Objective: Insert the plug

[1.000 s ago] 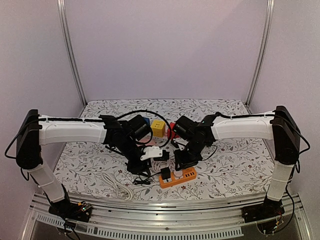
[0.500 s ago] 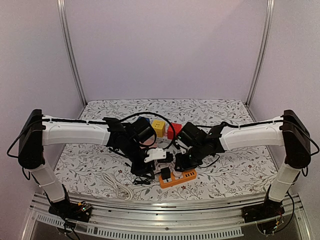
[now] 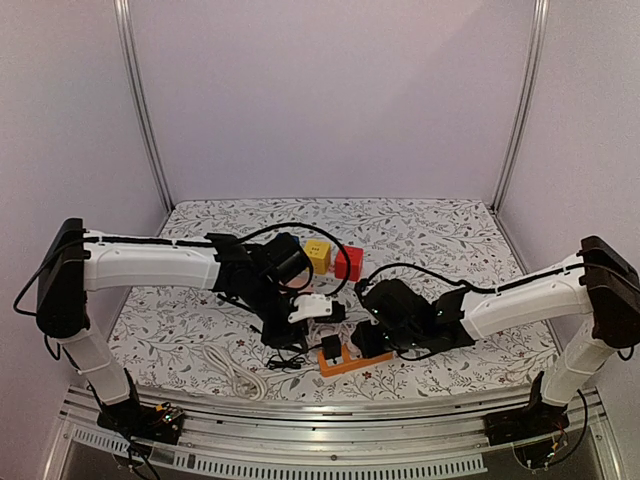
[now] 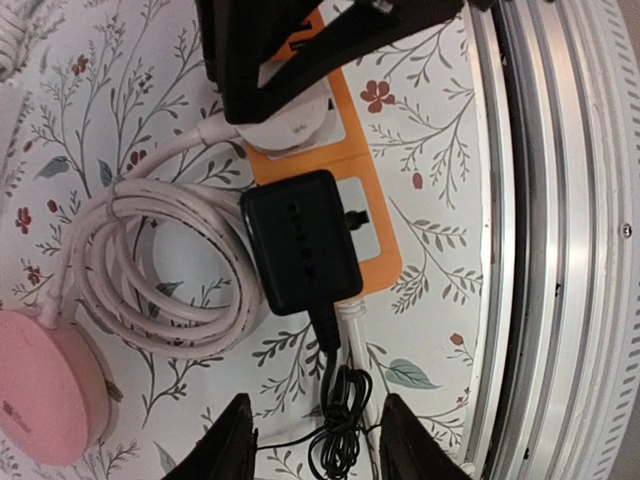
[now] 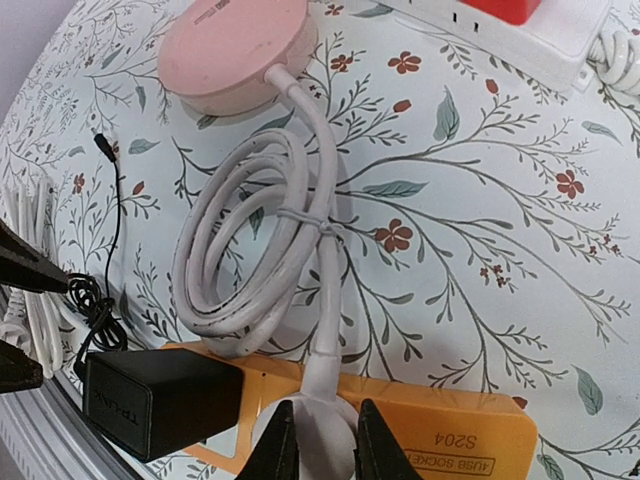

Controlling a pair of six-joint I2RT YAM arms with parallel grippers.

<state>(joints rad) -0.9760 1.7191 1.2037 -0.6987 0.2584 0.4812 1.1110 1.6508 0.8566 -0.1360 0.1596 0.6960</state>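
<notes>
Gripping one white plug (image 5: 310,412) with right gripper (image 5: 318,450); just left, one black adapter (image 5: 160,400) on one orange strip (image 5: 450,440); left gripper (image 4: 315,440) spread.

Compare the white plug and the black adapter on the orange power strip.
The white plug is rounded; the black adapter is a box. The white plug trails a thick white cable, the black adapter a thin black wire. The right end effector clamps the white plug; nothing holds the black adapter. Both sit on the orange power strip.
</notes>
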